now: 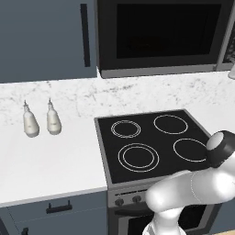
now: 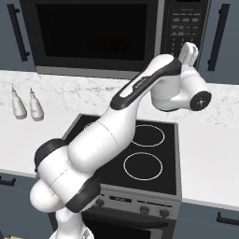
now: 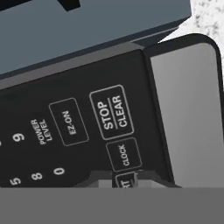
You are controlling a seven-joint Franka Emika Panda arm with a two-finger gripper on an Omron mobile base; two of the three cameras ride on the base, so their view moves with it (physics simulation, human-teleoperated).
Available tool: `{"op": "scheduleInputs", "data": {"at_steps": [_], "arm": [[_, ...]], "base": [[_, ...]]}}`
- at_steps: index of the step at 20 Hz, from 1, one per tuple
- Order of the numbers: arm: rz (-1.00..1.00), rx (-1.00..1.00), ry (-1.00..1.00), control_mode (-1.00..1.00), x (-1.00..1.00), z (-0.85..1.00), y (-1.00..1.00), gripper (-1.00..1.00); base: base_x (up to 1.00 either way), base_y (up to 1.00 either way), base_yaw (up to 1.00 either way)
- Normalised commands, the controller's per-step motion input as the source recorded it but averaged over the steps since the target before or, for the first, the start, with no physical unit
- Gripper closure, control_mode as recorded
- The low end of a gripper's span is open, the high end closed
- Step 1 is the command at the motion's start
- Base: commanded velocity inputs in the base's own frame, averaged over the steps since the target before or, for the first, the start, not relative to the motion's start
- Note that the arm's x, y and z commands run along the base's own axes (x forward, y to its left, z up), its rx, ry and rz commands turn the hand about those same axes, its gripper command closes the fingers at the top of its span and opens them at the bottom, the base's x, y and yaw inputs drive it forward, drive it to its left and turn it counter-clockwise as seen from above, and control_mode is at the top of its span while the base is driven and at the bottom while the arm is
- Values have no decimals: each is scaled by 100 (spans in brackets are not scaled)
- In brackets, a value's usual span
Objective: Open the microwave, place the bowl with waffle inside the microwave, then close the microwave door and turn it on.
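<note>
the white marbled counter [image 1: 46,156] carries two small pale bottles [image 1: 31,120] [image 1: 53,118], side by side, well to the left of the black stovetop [image 1: 153,143]. the stovetop is set into the counter, which runs on to its right [image 2: 210,154].

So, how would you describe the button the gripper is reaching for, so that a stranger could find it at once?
Find the microwave above the stovetop, then the button panel right of its door. In the hand view, the gripper is at the lowest button in the column under STOP CLEAR and CLOCK. Its label is mostly hidden and ends in "RT".
</note>
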Motion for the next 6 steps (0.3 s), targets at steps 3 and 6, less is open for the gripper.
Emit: {"op": "scheduleInputs", "data": {"at_steps": [3, 6], "arm": [[0, 0, 0, -100, 14, -1, 9, 100], [0, 0, 0, -100, 0, 0, 2, 100]], "base": [[0, 0, 0], [0, 0, 0]]}}
